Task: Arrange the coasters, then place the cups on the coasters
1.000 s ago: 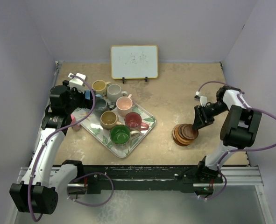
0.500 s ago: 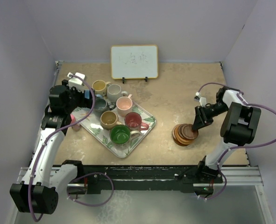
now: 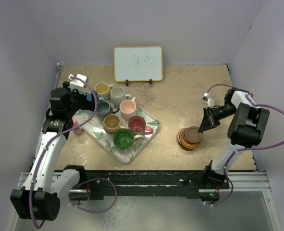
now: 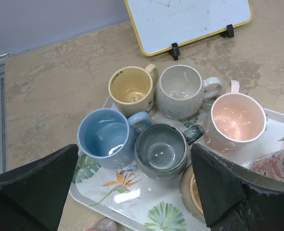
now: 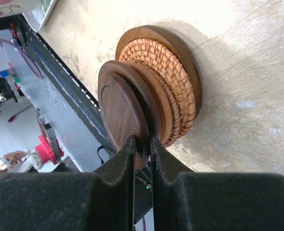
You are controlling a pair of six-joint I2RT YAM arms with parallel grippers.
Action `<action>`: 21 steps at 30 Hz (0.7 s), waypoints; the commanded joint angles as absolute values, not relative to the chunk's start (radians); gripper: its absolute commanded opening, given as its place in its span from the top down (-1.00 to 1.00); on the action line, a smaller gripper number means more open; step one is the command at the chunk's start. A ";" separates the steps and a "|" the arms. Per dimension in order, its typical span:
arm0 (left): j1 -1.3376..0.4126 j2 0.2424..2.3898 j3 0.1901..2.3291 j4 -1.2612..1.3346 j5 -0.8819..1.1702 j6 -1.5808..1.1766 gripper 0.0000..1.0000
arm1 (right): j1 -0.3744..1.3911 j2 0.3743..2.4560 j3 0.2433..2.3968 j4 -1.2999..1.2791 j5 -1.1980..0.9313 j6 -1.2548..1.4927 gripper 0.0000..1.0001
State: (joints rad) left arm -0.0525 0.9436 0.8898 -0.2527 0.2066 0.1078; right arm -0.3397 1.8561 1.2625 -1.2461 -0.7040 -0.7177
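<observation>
Crowded end of a white leaf-patterned tray (image 4: 114, 198).
Behind: yellow mug (image 4: 131, 90), off-white mug (image 4: 181, 92); nearer: light blue mug (image 4: 104, 139), dark grey-blue mug (image 4: 162, 152), pink mug (image 4: 238, 120).

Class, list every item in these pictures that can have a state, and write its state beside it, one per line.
left gripper, open, holding nothing
right gripper, shut on the top coaster
top coaster, pinched at its edge, offset from the rest
coaster stack, piled, not laid out
cups, upright, clustered, none on coasters
tray, flat, carrying cups
whiteboard, standing upright
</observation>
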 commanded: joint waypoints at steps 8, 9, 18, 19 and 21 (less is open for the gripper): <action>-0.041 0.940 0.919 -0.207 0.222 0.109 -0.94 | -0.356 1.915 1.426 -1.272 -0.752 -0.694 0.93; -0.041 0.941 0.923 -0.209 0.222 0.109 -0.94 | -0.356 1.923 1.443 -1.278 -0.761 -0.686 0.96; -0.036 0.942 0.931 -0.216 0.222 0.113 -0.94 | -0.356 1.987 1.563 -1.279 -0.885 -0.583 1.00; -0.035 0.942 0.931 -0.219 0.221 0.116 -0.94 | -0.356 1.995 1.575 -1.268 -0.897 -0.562 1.00; -0.034 0.943 0.932 -0.223 0.221 0.118 -0.94 | -0.356 2.009 1.596 -1.235 -0.928 -0.514 1.00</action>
State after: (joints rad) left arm -0.0452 0.9436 0.8902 -0.2523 0.2062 0.1085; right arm -0.3519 1.9942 1.5352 -1.2545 -0.8207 -0.6125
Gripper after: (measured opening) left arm 0.967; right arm 0.143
